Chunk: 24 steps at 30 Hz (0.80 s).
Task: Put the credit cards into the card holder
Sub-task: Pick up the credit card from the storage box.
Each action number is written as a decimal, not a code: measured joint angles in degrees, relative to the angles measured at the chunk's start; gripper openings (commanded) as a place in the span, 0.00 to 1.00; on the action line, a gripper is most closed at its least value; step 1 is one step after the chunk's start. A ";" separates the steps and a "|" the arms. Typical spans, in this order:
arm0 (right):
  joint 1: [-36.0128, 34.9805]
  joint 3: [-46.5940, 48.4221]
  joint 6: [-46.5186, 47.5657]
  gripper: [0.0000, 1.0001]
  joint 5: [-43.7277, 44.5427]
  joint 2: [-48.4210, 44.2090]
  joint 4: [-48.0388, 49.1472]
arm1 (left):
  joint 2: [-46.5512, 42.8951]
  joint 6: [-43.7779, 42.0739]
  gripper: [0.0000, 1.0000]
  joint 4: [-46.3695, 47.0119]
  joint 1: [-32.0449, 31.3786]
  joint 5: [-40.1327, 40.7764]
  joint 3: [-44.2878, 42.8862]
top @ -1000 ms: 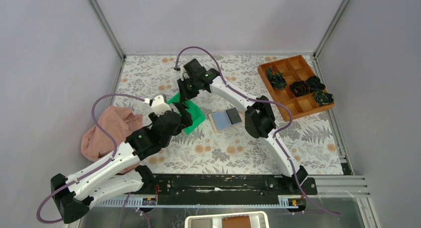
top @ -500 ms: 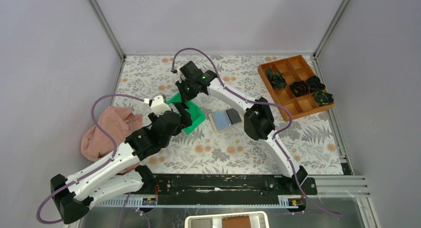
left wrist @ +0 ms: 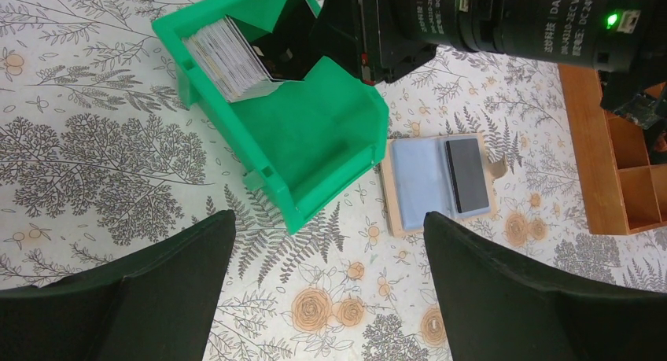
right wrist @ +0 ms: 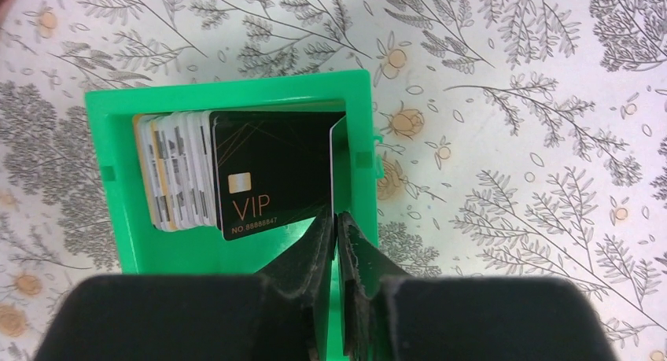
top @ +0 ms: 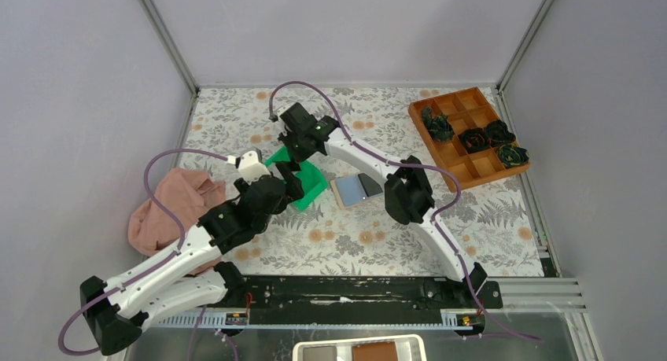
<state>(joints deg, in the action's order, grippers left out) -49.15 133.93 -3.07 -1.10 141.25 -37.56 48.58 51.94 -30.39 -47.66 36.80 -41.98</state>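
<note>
A pink cloth [top: 169, 208] is bunched at the left edge of the bench [top: 370, 243]. The left gripper [left wrist: 328, 219] hangs spread wide over the near corner of the green tray [left wrist: 315, 133], holding nothing. In the tray a stack of credit cards [right wrist: 177, 172] stands on edge, fronted by a black VIP card [right wrist: 267, 176]. The right gripper [right wrist: 337, 218] reaches into the tray from above and pinches a single credit card [right wrist: 332, 164], seen edge-on beside the tray's wall. Just right of the tray the card holder [left wrist: 421, 180] lies open, with a dark card [left wrist: 466, 174] on its right half. Far right stands a compartment box [top: 481, 164] holding dark rosettes [top: 474, 139].
</note>
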 measured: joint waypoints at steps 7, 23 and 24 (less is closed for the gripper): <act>-0.11 -0.20 0.98 0.00 2.38 0.02 -0.74 | -0.57 0.00 0.97 0.00 0.22 0.04 0.11; -0.26 -5.75 1.90 0.00 2.51 -4.42 0.20 | -1.33 -0.33 0.98 0.02 2.82 -0.37 0.76; -0.24 -7.13 1.86 0.00 2.47 -5.86 0.17 | -1.33 -0.55 0.98 0.07 3.28 -0.68 0.76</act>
<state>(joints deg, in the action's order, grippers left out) -49.39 126.80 -1.21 1.37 135.39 -37.39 47.24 51.40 -30.33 -44.38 36.12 -41.21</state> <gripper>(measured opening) 0.015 0.977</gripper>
